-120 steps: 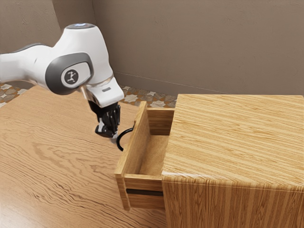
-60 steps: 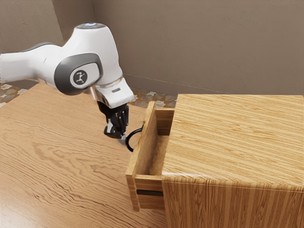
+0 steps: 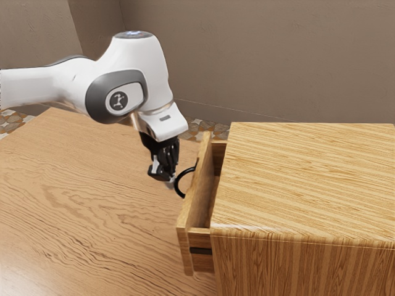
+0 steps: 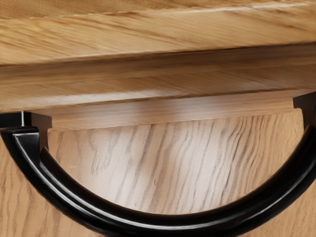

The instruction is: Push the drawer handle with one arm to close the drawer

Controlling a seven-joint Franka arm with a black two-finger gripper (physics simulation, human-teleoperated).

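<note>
In the exterior view the black gripper (image 3: 168,177) points down at the outer side of the drawer handle (image 3: 179,184), its tip against or very close to the curved bar. Whether its fingers stand apart cannot be made out. The wooden drawer (image 3: 196,196) is partly out of the cabinet, with a narrow opening behind its front panel. From the wrist view, the black handle (image 4: 173,222) is a large arc just under the hand, both ends meeting the drawer front (image 4: 148,94).
The wooden cabinet (image 3: 308,179) fills the exterior view's right side, its top higher than the table (image 3: 92,216). Bare tabletop lies around the hand and before the drawer. A brown wall (image 3: 259,61) rises behind.
My hand has moved toward the exterior view's right, and the drawer with its handle has slid the same way, farther into the cabinet. The opening behind the drawer front has narrowed.
</note>
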